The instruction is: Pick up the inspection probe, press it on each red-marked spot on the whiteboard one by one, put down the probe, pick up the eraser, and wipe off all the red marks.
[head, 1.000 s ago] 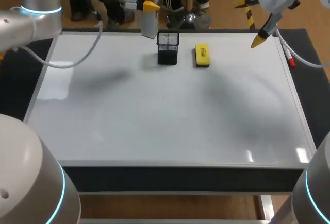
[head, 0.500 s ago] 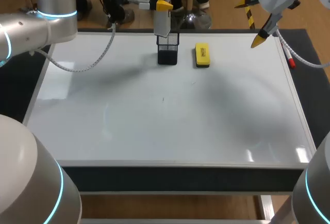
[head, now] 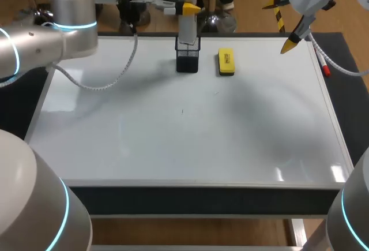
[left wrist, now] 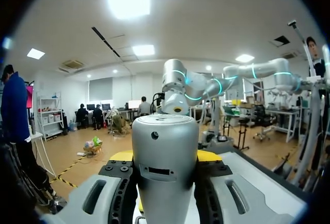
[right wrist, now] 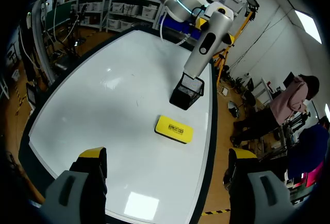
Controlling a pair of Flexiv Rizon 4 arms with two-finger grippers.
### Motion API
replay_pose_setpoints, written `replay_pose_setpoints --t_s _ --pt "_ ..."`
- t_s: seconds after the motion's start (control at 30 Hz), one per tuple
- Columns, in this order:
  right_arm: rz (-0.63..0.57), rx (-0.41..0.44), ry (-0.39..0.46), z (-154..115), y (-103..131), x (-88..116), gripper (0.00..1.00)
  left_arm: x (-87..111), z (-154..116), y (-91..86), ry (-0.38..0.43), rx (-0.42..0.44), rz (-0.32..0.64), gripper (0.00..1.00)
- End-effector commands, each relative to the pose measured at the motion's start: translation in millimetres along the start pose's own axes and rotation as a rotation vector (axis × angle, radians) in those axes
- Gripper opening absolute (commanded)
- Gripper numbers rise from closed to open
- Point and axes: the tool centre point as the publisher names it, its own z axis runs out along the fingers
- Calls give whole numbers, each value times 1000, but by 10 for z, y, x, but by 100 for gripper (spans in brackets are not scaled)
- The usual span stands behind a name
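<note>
The inspection probe (head: pixel 187 23), a grey cylinder, hangs upright with its lower end at the mouth of the black mesh holder (head: pixel 187 57) at the far middle of the whiteboard (head: pixel 173 141). My left gripper (head: pixel 190 7) is shut on the probe (left wrist: pixel 165 167), one yellow tip on each side. The yellow eraser (head: pixel 226 61) lies flat just right of the holder. My right gripper (head: pixel 288 44) hangs open and empty over the far right corner. In the right wrist view the eraser (right wrist: pixel 174 129), holder (right wrist: pixel 186 92) and probe (right wrist: pixel 206 44) lie ahead of my right gripper (right wrist: pixel 167 154). No red marks show on the board.
A red marker (head: pixel 324 66) lies on the board's right frame, near the right gripper. A tiny dark speck (head: pixel 183 111) sits mid-board. The board's grey frame edge (head: pixel 202 184) runs along the front.
My left arm has carried the probe rightward along the far edge, from left of the holder to directly over it. The right arm has kept still.
</note>
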Motion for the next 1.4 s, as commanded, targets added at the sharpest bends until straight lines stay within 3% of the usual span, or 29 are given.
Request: replay_pose_setpoints --t_s 0.03,1.13,1.4 --pt "-1 3 2 -2 0 0 100 24 9 29 -31 2 1 0" --pt "-1 3 2 -2 0 0 100 -169 -16 368 -65 31 -19 0" --pt "-1 3 2 -2 0 0 100 -266 -9 523 -70 18 -41 0"
